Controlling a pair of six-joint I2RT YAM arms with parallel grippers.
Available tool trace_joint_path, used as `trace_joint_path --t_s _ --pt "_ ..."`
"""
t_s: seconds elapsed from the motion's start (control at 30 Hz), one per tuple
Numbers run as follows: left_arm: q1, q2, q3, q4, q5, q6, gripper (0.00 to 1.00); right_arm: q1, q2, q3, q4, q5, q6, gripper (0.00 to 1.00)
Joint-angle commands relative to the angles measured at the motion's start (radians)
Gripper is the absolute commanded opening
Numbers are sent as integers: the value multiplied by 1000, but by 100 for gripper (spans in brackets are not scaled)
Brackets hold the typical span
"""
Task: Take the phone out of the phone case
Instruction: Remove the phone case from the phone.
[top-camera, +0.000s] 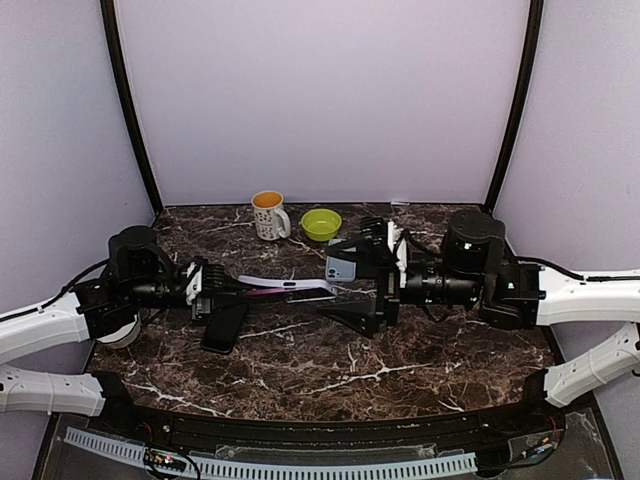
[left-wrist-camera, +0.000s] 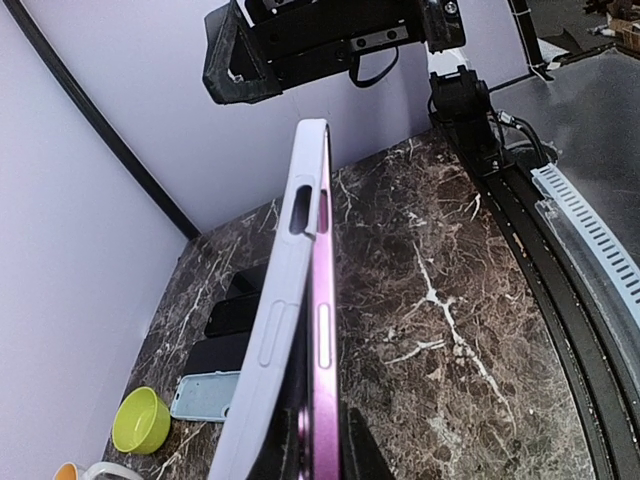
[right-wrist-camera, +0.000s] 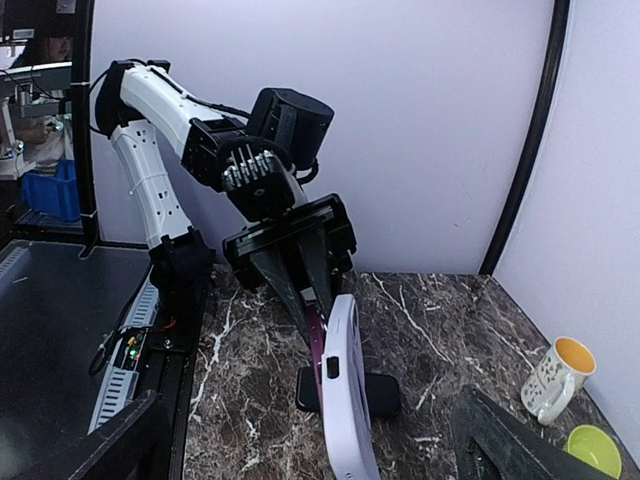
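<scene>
While the right pincer (top-camera: 340, 280) gapes, the left pincer (right-wrist-camera: 308, 295) clamps the glossy pink phone (left-wrist-camera: 322, 330).

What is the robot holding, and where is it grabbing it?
The left gripper pinches the pink phone by one end, the lilac case partly peeled off it. The right gripper is open and holds nothing.

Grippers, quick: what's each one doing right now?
Left gripper: closed, holding the pink phone, with its case partly peeled away.
Right gripper: open, holding nothing.
</scene>
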Motion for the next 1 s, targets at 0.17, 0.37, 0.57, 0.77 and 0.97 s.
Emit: trace_joint_path --t_s 0.17,0.37,0.57,0.77,0.97 --pt "-45 62 72 -73 -69 86 0 14 115 264 -422 197 155 99" --pt "-64 94 86 -108 -84 88 0 17 295 526 -694 205 139 99" --pt "-69 110 98 -126 -87 77 0 25 375 597 -743 160 132 97" --pt "-75 117 98 -135 -84 82 0 26 441 651 -767 117 129 88" --pt "-81 119 100 -143 -86 87 0 27 513 709 -778 101 122 70"
